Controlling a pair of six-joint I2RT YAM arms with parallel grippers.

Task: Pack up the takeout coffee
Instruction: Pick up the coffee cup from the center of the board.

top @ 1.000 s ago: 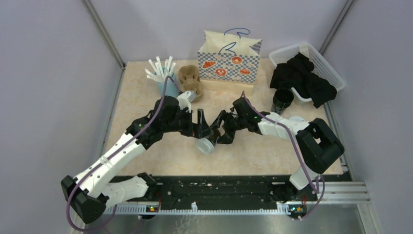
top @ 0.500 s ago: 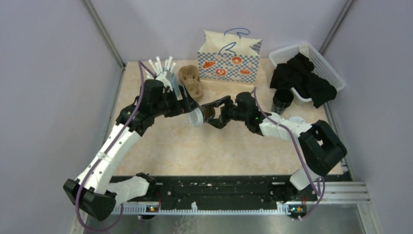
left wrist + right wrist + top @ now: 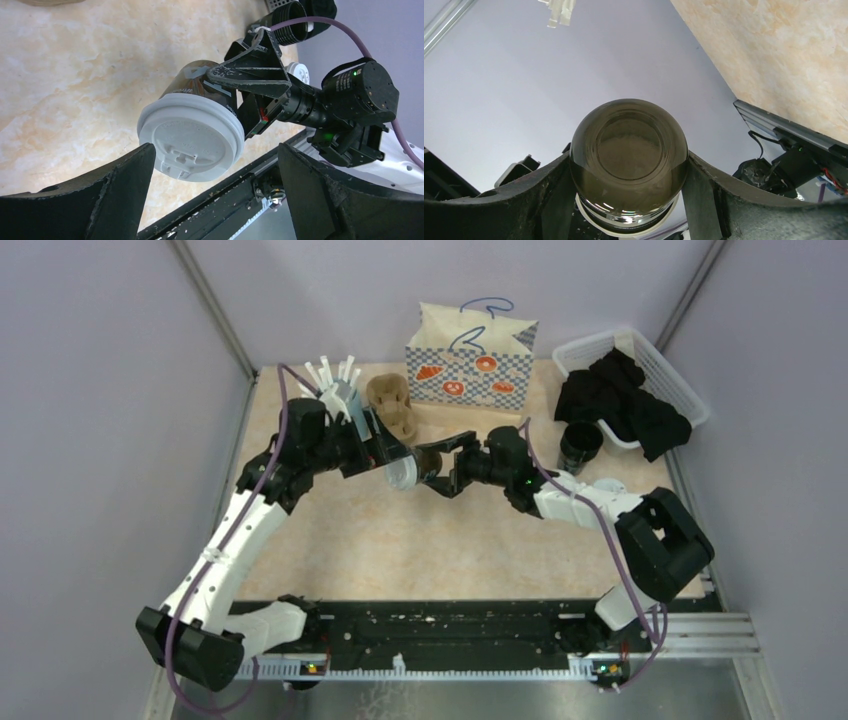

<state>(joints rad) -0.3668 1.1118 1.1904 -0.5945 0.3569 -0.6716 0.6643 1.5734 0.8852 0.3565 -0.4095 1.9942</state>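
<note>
Right gripper (image 3: 434,466): clamped across the sides of black coffee cup (image 3: 192,87), held sideways just on the near side of cup carrier (image 3: 392,405), white lid (image 3: 192,137) pointing between the wide-spread, empty jaws of left gripper (image 3: 388,456).

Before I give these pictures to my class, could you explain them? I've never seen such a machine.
Two robot arms are bolted to a table's near edge. One picture looks down from above; the other two come from a camera on each wrist. The right gripper holds a black takeout coffee cup with a white lid, tipped sideways above the table. The left gripper is open, facing that lid without gripping it. At the back stand a blue cup of white straws, a pulp cup carrier and a checked paper bag; to the right, a white basket of black cloth and a second black cup.
</note>
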